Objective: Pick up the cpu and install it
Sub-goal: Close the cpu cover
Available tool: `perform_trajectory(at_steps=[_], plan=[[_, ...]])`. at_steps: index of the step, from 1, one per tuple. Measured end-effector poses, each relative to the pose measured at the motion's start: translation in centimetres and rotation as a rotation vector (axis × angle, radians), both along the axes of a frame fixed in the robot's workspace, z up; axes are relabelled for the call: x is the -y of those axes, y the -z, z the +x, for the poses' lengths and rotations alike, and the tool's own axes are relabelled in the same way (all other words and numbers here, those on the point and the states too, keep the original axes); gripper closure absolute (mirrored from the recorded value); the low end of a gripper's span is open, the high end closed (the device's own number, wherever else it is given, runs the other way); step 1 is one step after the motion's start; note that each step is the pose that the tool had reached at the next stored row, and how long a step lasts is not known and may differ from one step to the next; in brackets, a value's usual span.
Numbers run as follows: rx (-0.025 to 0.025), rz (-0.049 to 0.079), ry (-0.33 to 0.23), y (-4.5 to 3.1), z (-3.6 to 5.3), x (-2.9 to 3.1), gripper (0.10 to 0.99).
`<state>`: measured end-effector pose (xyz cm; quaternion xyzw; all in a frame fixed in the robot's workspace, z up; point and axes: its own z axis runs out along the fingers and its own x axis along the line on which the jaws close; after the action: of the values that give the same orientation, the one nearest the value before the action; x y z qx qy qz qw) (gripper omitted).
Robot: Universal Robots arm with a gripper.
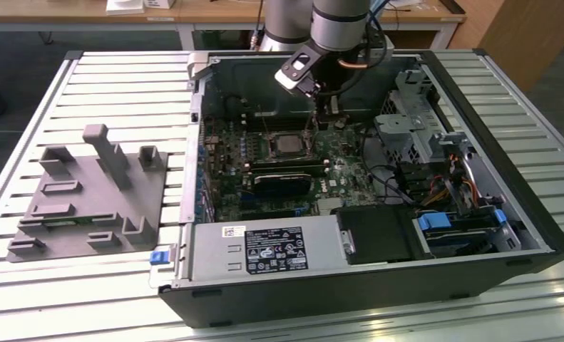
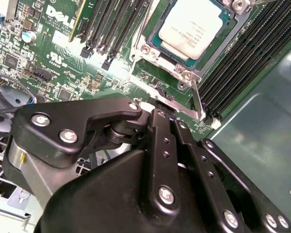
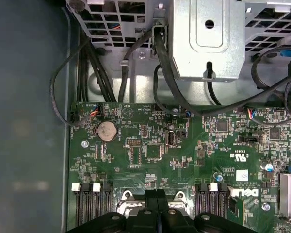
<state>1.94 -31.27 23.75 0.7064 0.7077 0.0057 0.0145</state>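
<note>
Black linkage bars of the gripper crowd the second wrist view. Its fingers are drawn together with no gap between them, and their tips sit just beside the edge of the metal-framed socket.

Within that frame, the cpu lies flat with its silver-grey lid up. Being square, it has no long axis, and in the exterior view its sides run roughly parallel to the walls of the computer case. Faint dark print crosses the lid but is too small to make out.

White lettering and a logo are printed on the green circuit board near the black memory slots. A large black-and-white label covers the top of the power supply, at the case's near corner. Right beside the case, a grey tray rests near the tabletop's edge at the exterior view's left.
</note>
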Motion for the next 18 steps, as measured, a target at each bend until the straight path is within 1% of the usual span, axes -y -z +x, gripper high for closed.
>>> perform_trajectory(at_steps=[18], plan=[[0.0,0.0,0.0,0.09,-0.97,0.0,0.98]])
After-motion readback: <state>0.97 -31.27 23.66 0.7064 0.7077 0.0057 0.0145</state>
